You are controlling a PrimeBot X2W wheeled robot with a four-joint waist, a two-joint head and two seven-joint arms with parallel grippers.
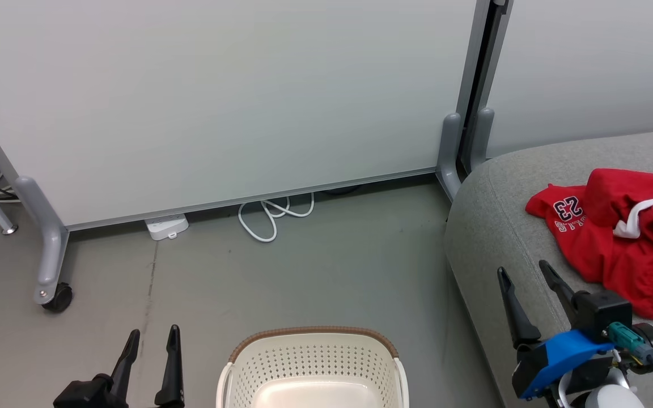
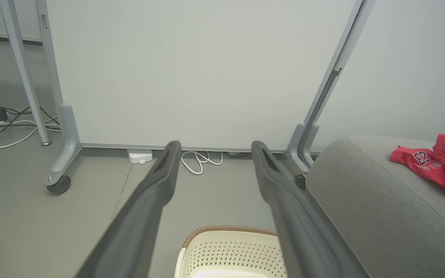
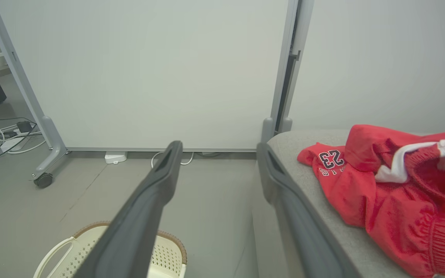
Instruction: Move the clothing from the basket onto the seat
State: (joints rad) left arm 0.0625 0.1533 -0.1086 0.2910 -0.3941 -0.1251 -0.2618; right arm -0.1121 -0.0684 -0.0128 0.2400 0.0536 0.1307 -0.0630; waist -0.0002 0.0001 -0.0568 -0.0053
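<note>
I have my left gripper low at the left, its two dark fingers pointing up and spread apart, holding nothing. My right gripper sits higher at the right, fingers leaning a little leftward, jaws wide and empty. Behind those fingers I see the blue wrist bracket and cabling.

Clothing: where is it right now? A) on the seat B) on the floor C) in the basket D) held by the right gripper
A: the red clothing lies bunched on the grey seat; what shows of the basket is bare, and the right gripper is open, holding nothing.
</note>
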